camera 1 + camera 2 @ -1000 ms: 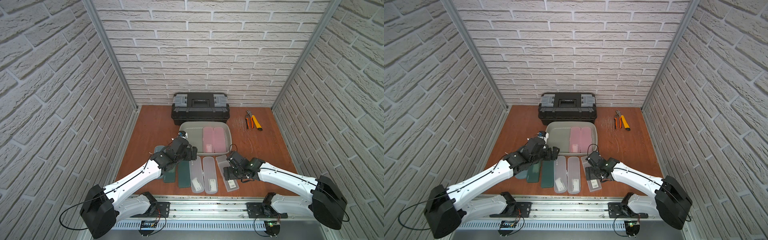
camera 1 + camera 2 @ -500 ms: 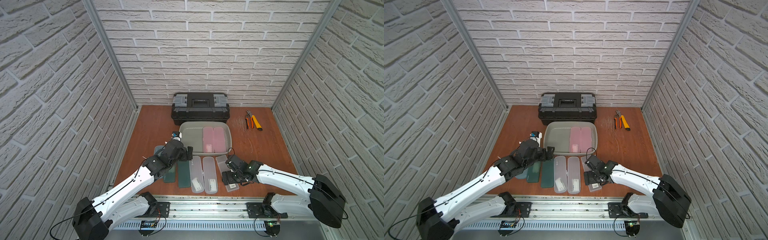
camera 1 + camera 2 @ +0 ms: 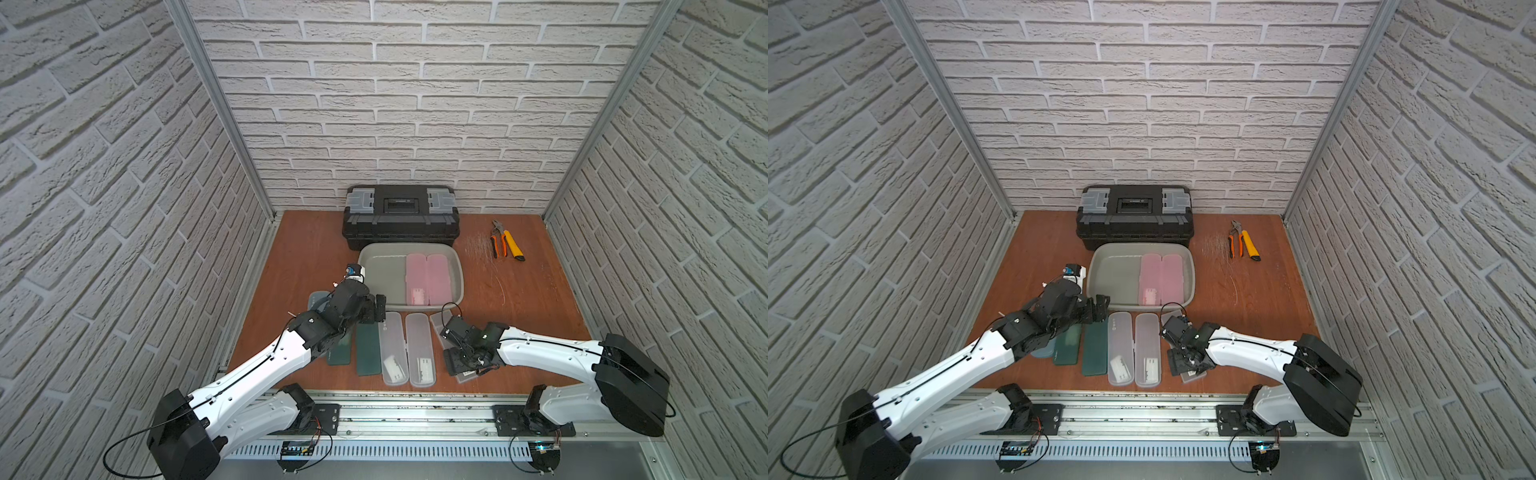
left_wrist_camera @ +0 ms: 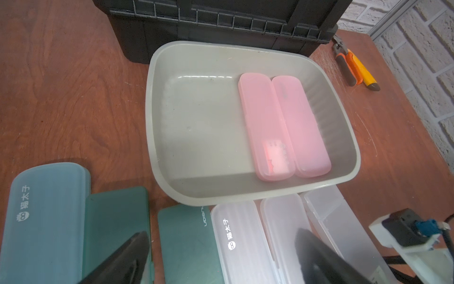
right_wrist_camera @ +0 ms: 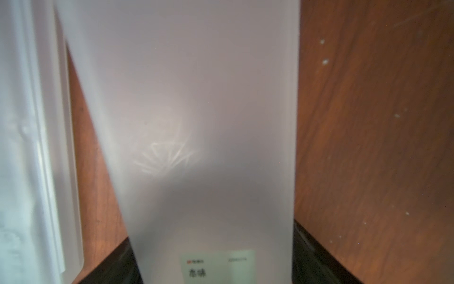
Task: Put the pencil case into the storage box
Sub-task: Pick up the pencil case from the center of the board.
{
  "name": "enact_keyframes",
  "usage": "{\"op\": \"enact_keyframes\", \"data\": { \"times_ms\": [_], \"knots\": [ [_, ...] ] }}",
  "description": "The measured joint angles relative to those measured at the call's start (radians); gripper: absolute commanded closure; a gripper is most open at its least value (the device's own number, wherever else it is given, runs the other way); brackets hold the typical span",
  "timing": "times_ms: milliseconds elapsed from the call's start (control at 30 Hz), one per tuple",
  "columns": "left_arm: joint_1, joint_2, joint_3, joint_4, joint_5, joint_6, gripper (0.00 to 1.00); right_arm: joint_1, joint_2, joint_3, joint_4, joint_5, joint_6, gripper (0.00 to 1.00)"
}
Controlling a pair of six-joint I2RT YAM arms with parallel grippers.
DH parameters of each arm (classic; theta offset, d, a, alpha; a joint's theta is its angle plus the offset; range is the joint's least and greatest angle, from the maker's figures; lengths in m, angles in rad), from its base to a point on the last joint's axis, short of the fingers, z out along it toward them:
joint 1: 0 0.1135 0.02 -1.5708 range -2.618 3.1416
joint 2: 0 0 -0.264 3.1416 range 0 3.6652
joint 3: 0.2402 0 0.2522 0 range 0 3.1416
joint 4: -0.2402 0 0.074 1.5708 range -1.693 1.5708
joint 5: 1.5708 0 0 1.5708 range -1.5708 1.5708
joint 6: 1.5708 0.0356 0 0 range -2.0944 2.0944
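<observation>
While the right claw [image 3: 460, 363] sits low over the near end of the long frosted clear plastic pencil case [image 3: 468, 376], which lies flat on the reddish wooden counter [image 3: 519, 299] at the right end of the row, both top views suggest an off-centre hold that could let the far end sag and catch the flared rim of the shallow grey-green plastic storage box [image 3: 407, 245]. The left claw [image 3: 1098, 309] hovers wide open and empty by that tub's near left corner and could be struck on the way in. From the left wrist, two pink plastic cases [image 4: 267, 127] fill the tub's right half, so a drop there would land on top of them and could slide. Only the left half is bare. From the right wrist, the dark fingers [image 5: 307, 250] flank the case's long edges, touching or just beside them. I cannot tell whether they pinch it yet. The smooth lid may slip, and the neighbouring frosted case [image 5: 24, 123], close along one side, could be dragged along.
</observation>
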Motion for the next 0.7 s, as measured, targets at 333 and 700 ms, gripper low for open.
{"op": "enact_keyframes", "data": {
  "times_ms": [333, 700],
  "knots": [
    [-0.038, 0.053, 0.089, -0.013, 0.000, 0.020, 0.01, 0.036, -0.117, -0.080, -0.011, 0.041, 0.134, 0.41],
    [-0.038, 0.102, 0.138, 0.008, 0.017, 0.057, 0.01, 0.040, -0.420, -0.112, -0.179, 0.142, 0.280, 0.49]
  ]
}}
